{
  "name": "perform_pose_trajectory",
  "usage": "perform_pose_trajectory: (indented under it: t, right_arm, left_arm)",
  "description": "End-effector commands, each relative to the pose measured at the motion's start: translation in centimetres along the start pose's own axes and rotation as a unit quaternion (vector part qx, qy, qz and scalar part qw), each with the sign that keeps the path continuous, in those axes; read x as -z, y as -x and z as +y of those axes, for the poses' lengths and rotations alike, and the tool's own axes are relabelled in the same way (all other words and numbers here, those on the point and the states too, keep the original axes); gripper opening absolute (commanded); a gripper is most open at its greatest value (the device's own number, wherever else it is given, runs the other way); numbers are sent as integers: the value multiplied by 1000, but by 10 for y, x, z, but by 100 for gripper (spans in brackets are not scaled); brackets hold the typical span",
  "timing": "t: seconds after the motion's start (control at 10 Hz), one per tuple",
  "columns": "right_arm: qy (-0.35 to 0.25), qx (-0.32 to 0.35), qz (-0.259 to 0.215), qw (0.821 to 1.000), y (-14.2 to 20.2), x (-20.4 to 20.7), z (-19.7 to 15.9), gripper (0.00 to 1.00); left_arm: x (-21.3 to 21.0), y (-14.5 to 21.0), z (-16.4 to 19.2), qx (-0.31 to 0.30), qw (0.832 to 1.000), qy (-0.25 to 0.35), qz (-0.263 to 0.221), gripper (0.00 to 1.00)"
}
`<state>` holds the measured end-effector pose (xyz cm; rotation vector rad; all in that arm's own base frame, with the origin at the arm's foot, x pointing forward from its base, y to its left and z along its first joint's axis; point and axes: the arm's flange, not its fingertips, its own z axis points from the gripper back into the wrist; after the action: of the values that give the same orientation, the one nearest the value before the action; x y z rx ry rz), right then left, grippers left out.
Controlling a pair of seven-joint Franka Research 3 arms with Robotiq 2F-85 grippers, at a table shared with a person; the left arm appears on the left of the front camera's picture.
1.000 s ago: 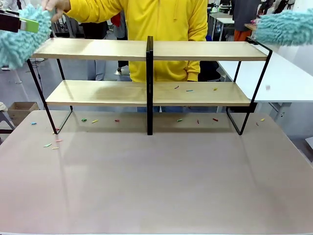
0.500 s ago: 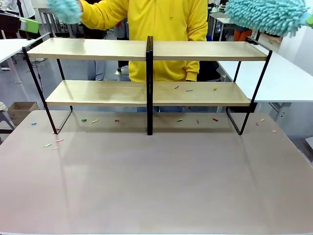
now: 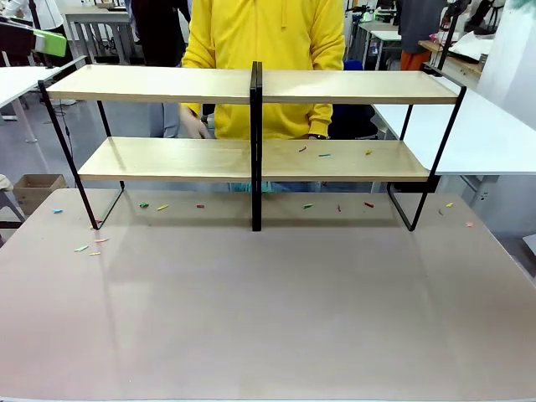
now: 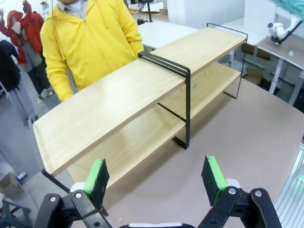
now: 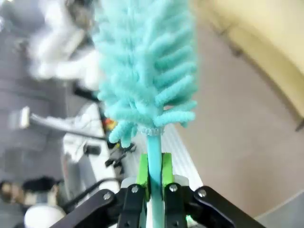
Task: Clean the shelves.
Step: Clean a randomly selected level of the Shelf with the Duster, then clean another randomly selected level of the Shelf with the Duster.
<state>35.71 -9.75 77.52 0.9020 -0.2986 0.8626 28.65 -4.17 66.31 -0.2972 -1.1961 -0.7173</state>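
Observation:
The shelves (image 3: 159,84) stand across the far half of the table: two light-wood boards in a thin black frame with a black central upright. Small coloured bits (image 3: 322,154) lie on the right part of the lower board. In the left wrist view my left gripper (image 4: 156,176) hangs open and holds nothing, above the left end of the shelves (image 4: 118,99). One of its green pads (image 3: 50,42) shows at the top left of the front view. My right gripper (image 5: 154,171) is shut on the thin handle of a fluffy teal duster (image 5: 147,66), which points away from the camera.
A person in a yellow hoodie (image 3: 268,42) stands behind the shelves, one hand (image 3: 194,126) low behind the left half. More coloured bits (image 3: 159,207) dot the tabletop (image 3: 268,318) under the shelves and at the left. A white table (image 3: 469,126) adjoins on the right.
The person took the teal duster away from my left gripper and lowered the hand behind the shelves. The duster in my right gripper swung left and up, out of the front view.

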Motion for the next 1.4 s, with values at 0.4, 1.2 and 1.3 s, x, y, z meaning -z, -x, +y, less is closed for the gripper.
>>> perform_pose_trajectory:
  t: [0.4,1.2,1.3]
  right_arm:
    - [-37,-86,38,995,133,-28,15,12]
    - [-40,-78,34,996,127,-15,15,12]
    - [-40,-78,34,996,127,-15,15,12]
  left_arm:
    - [0,0,-2,-4,1000,-3,2,100]
    - [0,0,-2,-4,1000,-3,2,100]
    - [0,0,-2,-4,1000,-3,2,100]
